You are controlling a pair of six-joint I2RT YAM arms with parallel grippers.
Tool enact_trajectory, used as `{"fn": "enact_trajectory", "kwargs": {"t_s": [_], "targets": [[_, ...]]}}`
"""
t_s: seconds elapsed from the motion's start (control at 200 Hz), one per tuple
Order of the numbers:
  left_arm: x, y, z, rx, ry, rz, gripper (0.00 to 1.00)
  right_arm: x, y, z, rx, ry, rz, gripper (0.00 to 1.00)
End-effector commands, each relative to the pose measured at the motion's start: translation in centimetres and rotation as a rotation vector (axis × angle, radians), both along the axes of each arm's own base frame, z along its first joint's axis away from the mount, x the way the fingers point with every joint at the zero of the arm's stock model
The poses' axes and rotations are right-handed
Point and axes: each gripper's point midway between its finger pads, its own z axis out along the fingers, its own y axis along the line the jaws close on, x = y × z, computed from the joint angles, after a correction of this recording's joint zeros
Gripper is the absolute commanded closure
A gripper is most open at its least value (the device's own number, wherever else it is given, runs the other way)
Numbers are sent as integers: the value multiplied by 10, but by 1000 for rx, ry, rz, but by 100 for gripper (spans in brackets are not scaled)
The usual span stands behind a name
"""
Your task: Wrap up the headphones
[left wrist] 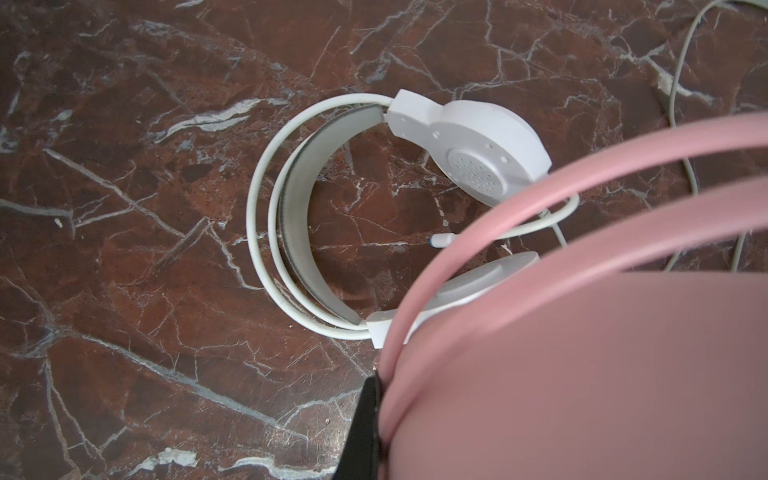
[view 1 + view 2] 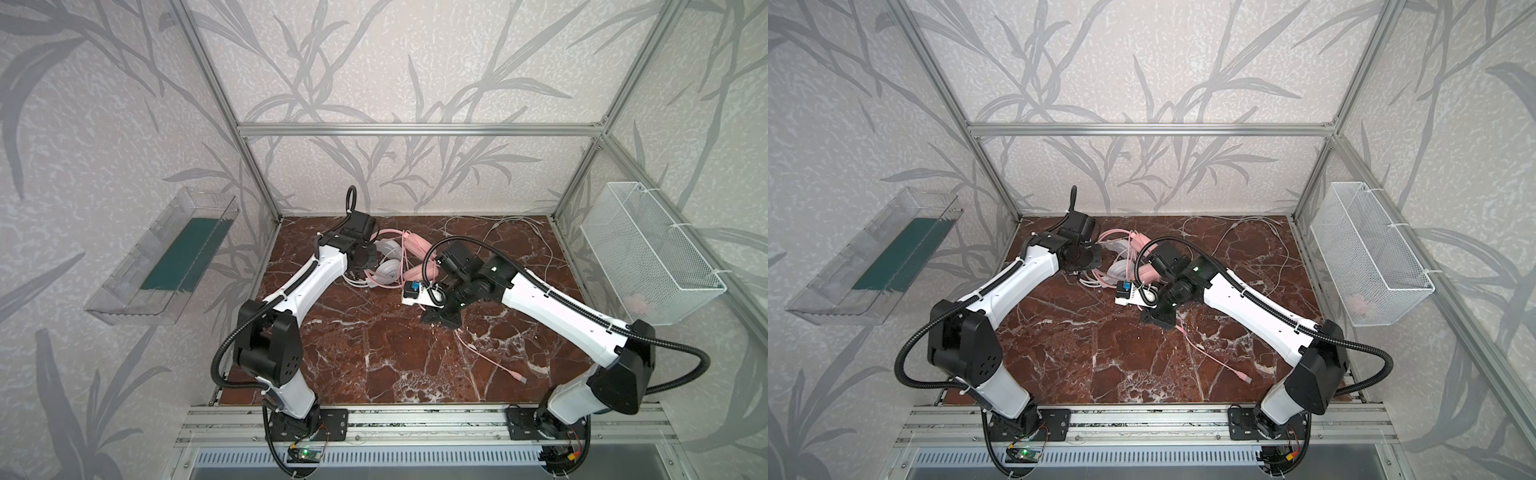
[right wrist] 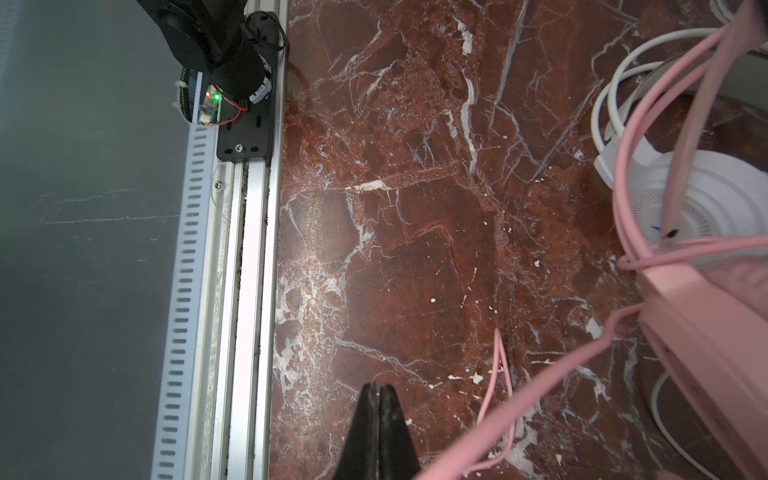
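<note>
Red marble tabletop is carrying everything, inside a metal frame with leaf-print walls. White headset is sitting on the table at the rear middle, the pink one held up above it by the left gripper. Pink headset is riding over the white headset with its band wires crossing the white cups, so neither is lying free for wrapping.

Left gripper is sitting right at the pink headset, jaws closed. In the left wrist view one black finger is pressing against the pink band, propping that set off the white one. Cannot tell whether the band is actually pinched.

Right gripper is hovering low nearer the front, jaws closed on the pink cable, apart from the cups. Pink cable is trailing loose below its tips. White cable is sprawling along the back, unwound. Pink plug is lying toward the front right.
</note>
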Motion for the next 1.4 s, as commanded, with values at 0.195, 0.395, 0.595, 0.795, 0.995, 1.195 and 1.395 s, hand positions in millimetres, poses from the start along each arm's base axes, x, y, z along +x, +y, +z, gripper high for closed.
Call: {"fn": "enact_trajectory", "kwargs": {"t_s": [0.195,0.395,0.595,0.795,0.995,1.195,1.395], "targets": [[1,-17,0,67,43,-167,100,33,-19,20,-44,-220,70,100],[-4,-23,-1,93,87,-247,100,59,-18,25,-53,-364,100,100],[-10,-35,-3,87,106,-323,100,80,-10,30,-33,-468,124,100],[-14,-43,-3,88,108,-366,100,99,-3,36,-9,-558,140,100],[-21,-51,-6,86,119,-432,100,123,-4,40,-4,-646,124,100],[-28,-58,-6,84,124,-501,100,148,-7,36,6,-653,100,99],[-37,-62,-8,85,135,-550,100,164,-9,30,22,-602,63,98]]}}
